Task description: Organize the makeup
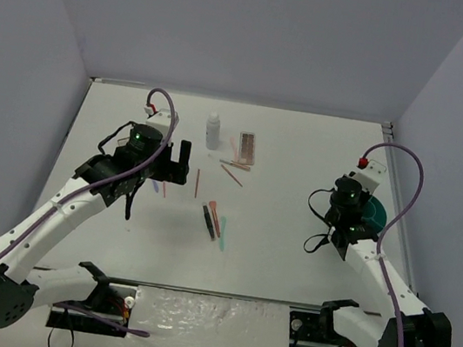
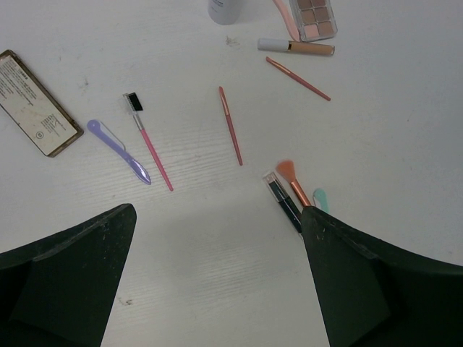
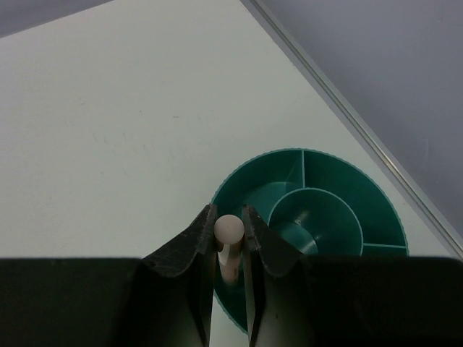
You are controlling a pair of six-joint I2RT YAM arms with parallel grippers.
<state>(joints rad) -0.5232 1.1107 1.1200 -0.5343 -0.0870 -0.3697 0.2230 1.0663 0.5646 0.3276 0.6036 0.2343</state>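
My right gripper [image 3: 229, 242] is shut on a pale pink stick [image 3: 229, 233] with a round cap. It holds the stick upright over the near outer compartment of the round teal tub [image 3: 329, 217]. My left gripper [image 2: 217, 289] is open and empty, hovering over bare table. Ahead of it lie a red pencil [image 2: 231, 125], a pink brush [image 2: 148, 141], a purple tool [image 2: 118, 150], a black stick [image 2: 283, 201], an orange brush [image 2: 293, 181] and a teal stick [image 2: 320, 199]. A closed brown palette [image 2: 36, 103] lies at the left. An open palette [image 1: 247, 148] and the whitish bottle [image 1: 213, 131] stand further back.
The tub [image 1: 376, 216] sits near the table's right edge, by the raised rail [image 3: 347, 108]. A tan tube [image 2: 296, 48] and a thin red brush [image 2: 298, 79] lie near the open palette. Grey walls close in the table on three sides.
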